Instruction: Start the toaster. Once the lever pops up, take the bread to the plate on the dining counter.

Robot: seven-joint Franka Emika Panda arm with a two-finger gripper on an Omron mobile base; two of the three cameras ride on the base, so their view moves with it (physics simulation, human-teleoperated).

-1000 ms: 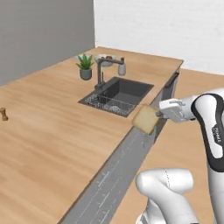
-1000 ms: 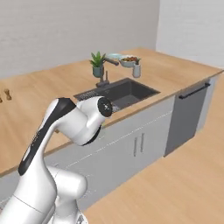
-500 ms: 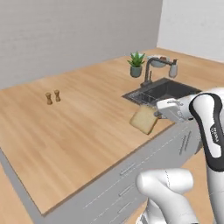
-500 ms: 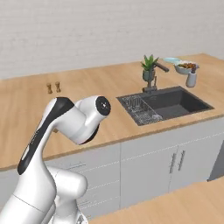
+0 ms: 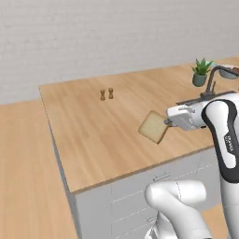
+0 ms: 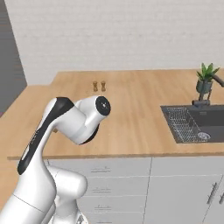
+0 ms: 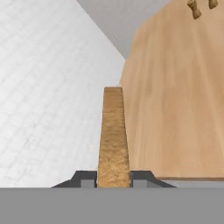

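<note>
A white brick wall point(image 5: 116, 32) is running behind the room, and a wooden floor point(image 5: 23, 177) is spreading along the left of the left base view. A long wooden-topped counter point(image 5: 102, 135) is standing on pale grey cabinet fronts point(image 6: 175, 188) with slim handles. Two small brown shakers point(image 6: 99, 85) are sitting side by side near its back edge. Toward its right end a dark sink point(image 6: 197, 124) is lying sunk into the top, a potted plant point(image 6: 204, 78) standing behind it beside the tap point(image 5: 212, 79). Even light is falling everywhere.
</note>
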